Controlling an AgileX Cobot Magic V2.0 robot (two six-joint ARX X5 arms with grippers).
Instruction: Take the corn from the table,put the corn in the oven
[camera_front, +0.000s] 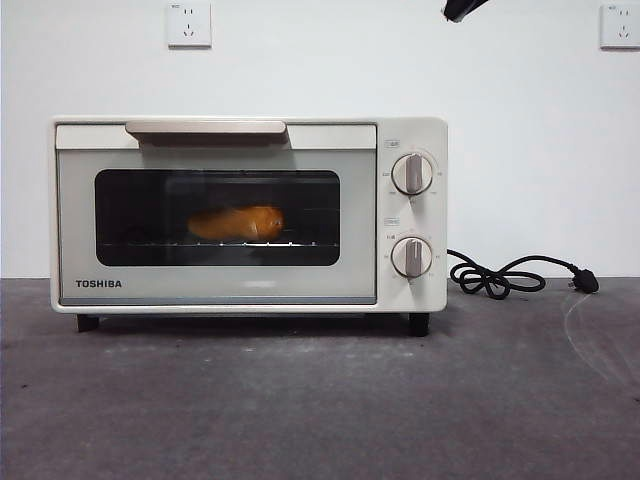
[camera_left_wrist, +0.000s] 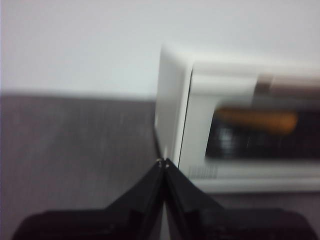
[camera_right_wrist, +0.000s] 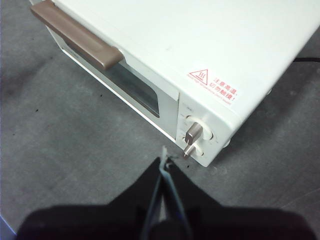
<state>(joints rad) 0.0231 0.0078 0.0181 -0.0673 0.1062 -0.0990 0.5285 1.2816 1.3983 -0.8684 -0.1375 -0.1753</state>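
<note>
The corn lies on the rack inside the oven, seen orange through the dark glass window; the oven door is closed. In the left wrist view the corn shows blurred behind the glass of the oven. My left gripper is shut and holds nothing, off the oven's left front corner. My right gripper is shut and empty, high above the table in front of the oven's knob side. A black tip of one arm shows at the top edge of the front view.
The table spreads dark grey in front of the oven. A black cord with its plug lies at the right behind it. Two wall sockets sit high on the white wall. The handle runs along the door's top.
</note>
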